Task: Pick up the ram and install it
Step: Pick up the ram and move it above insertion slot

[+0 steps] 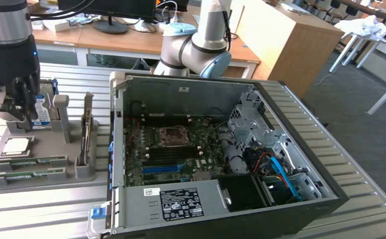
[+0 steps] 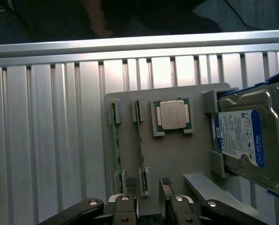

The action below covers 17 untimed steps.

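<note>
The ram (image 1: 27,175) (image 2: 115,140) is a long, thin green board with darker patches along it. It sits on edge in a slot along the edge of the grey holder (image 1: 45,149) (image 2: 177,154) farthest from the hard drive (image 1: 45,112) (image 2: 245,140), with a grey clip at each end. A second stick (image 1: 30,162) (image 2: 140,140) lies parallel just beside it, and the square silver processor (image 1: 17,145) (image 2: 172,115) sits between that stick and the drive. The gripper (image 1: 15,112) (image 2: 151,206) hangs above the holder with its claw spread apart and nothing between the fingers. The holder rests on the slatted metal table (image 1: 47,209) (image 2: 46,140), near the edge at the exterior view's left, beside the open computer case (image 1: 179,94).
</note>
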Motion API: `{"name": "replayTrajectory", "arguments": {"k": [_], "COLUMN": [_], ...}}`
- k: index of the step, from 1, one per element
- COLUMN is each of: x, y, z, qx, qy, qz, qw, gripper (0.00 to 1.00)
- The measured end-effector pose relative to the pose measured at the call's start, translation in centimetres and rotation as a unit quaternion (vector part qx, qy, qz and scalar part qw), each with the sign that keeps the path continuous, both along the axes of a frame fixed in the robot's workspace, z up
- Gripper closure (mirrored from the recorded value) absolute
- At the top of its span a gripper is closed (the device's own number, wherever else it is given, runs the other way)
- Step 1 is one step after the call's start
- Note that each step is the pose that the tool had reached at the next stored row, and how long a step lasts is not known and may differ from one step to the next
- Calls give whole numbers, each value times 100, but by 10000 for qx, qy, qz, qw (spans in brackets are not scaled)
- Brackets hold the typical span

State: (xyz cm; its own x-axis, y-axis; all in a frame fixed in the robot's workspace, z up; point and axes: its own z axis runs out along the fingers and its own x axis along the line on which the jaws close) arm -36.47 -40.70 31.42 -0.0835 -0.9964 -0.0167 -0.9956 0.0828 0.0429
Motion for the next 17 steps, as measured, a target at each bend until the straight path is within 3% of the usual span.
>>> {"name": "replayTrajectory", "arguments": {"k": [17], "x": [0], "y": [0], "z": [-84], "qx": [0], "qy": [0], "qz": [0], "qw": [10000], "gripper": [67]}}
